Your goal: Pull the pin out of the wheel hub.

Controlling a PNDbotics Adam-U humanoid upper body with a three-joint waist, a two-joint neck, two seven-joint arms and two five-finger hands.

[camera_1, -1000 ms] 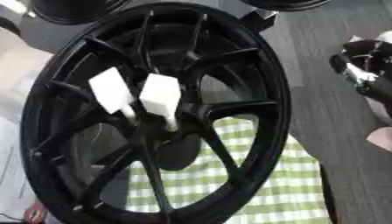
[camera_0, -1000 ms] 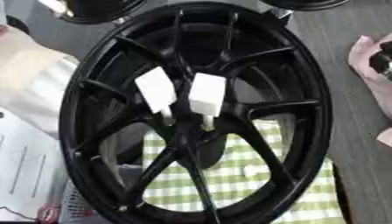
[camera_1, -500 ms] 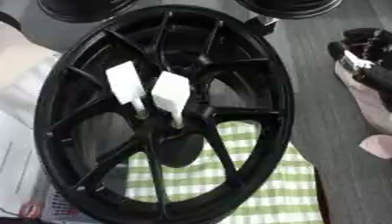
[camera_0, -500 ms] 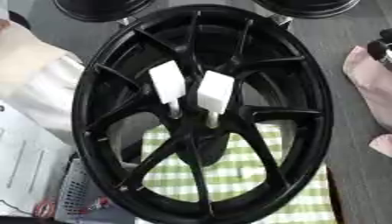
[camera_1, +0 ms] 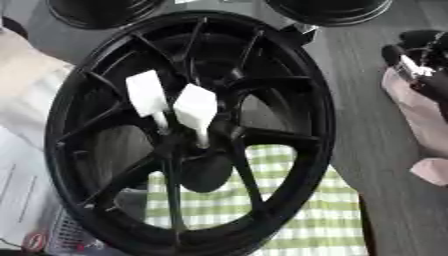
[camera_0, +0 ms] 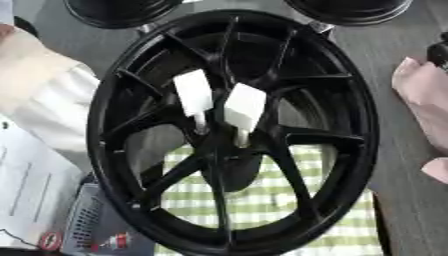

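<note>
brightness: even, moderate, soft daylight look
glare: dull sheen on wheel hub point(camera_0: 236, 130) rim and spokes; white pins point(camera_0: 245, 107) near blown out
shadows: weak, soft, under the hub on the checked cloth point(camera_0: 262, 200)
blur: whole frame soft; edges smeared, cloth checks fuzzy
focus: nothing crisp; right hand point(camera_1: 420, 70) at right edge blurred, fingers unclear
distortion: hub looks stretched, oval
</note>
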